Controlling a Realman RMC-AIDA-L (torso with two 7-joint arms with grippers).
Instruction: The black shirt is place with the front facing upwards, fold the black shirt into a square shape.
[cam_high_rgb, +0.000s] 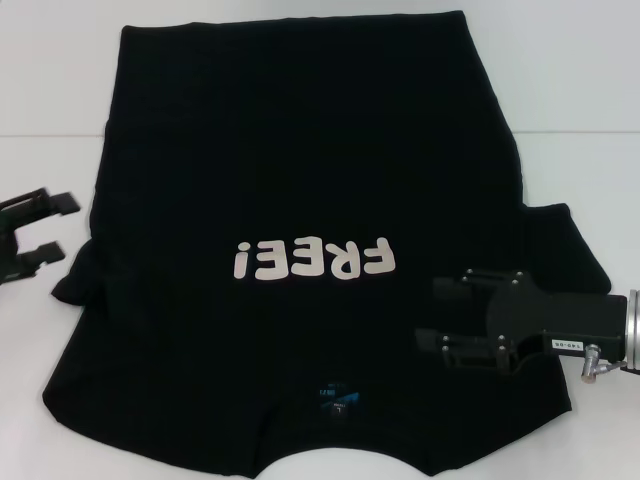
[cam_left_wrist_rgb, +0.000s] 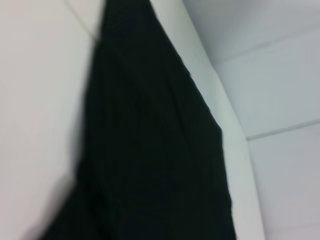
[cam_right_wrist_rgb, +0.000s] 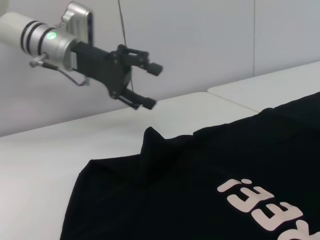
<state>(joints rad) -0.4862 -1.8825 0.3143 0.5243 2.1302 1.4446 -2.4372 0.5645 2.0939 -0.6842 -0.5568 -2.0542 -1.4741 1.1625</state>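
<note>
1. The black shirt lies front up across the middle of the white bench, collar toward the robot's edge, hem toward the far edge. The "FREE!" lettering reads upside down from the head camera, and the blue neck label sits just below it.
2. Step in hand, by my reading — the sleeve folds. The left sleeve is bunched inward and pokes up in a small peak; the right sleeve lies spread out flat toward the bench's right edge.
3. Right gripper hovers over the shirt's right shoulder area, jaws parted, nothing held.
4. Left gripper hangs off the cloth near the bench's left edge, raised above the surface, fingers apart and empty.
5. Next move likely calls for a pinch on the right sleeve's edge and a carry inward — low approach, thin cloth.
6. In the way: only that rumpled left sleeve, which may spoil a square outline.
</note>
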